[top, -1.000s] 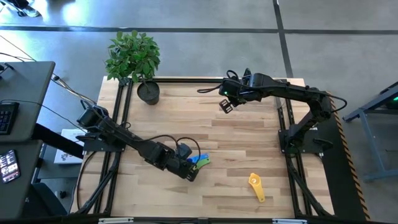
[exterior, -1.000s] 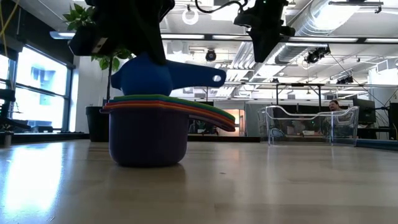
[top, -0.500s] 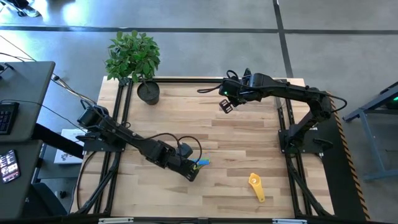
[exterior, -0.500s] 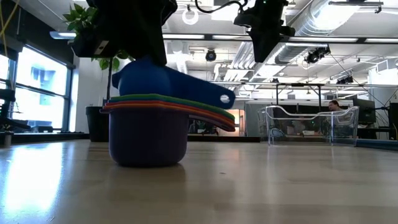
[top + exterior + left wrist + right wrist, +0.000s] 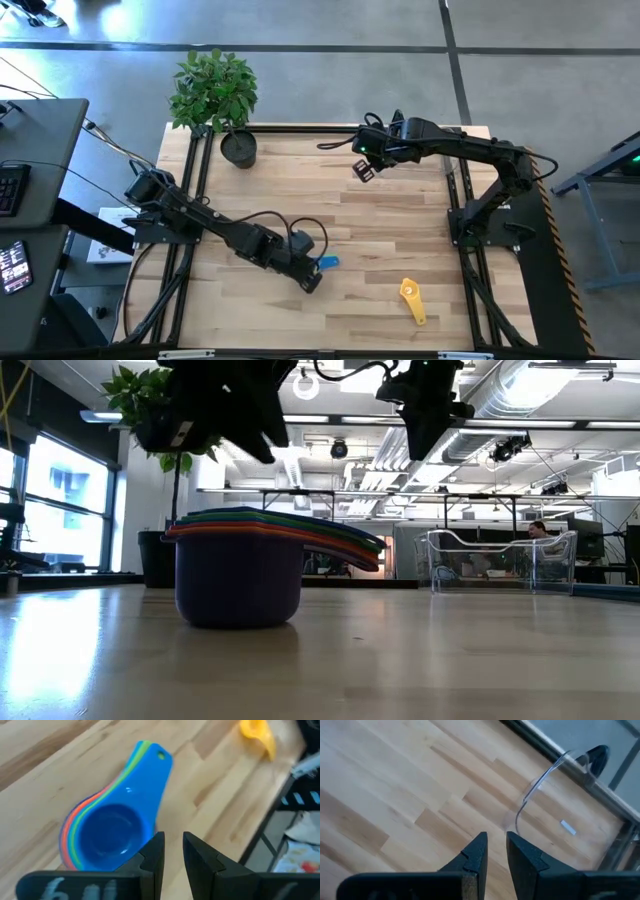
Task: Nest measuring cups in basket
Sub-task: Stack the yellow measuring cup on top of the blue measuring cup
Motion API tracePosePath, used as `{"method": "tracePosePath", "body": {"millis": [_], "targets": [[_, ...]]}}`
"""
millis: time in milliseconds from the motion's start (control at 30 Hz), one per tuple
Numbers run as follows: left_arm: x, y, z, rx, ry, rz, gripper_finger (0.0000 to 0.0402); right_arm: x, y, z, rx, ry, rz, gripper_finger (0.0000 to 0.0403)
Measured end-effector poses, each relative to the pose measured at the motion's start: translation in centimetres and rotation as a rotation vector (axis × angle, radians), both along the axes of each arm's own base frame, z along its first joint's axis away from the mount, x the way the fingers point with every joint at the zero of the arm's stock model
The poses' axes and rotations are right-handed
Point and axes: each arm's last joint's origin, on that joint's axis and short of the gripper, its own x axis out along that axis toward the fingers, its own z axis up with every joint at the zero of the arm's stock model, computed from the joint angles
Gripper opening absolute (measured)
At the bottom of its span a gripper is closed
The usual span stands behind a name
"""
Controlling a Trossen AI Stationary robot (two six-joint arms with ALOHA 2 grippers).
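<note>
One nested cup stack [image 5: 107,835] (blue topmost), one yellow cup [image 5: 411,300] apart.

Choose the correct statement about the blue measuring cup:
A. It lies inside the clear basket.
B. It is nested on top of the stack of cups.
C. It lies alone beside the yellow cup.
B: the blue measuring cup sits in the stack of cups, coloured rims showing beneath it.
</note>
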Motion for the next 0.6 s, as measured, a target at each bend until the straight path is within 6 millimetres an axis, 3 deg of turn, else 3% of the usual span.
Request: {"method": "tracePosePath", "body": {"millis": [267, 600], "targets": [[-0.5, 0.3, 1.5, 0.013, -0.036, -0.113, 0.0060, 0.0, 1.8, -0.3, 0.193, 0.010, 0.108, 0.0064], [-2.5, 1.3, 5.8, 0.120, -0.180, -0.251, 0.0060, 0.4, 7.2, -0.3, 0.277, 0.013, 0.194, 0.0064]]}}
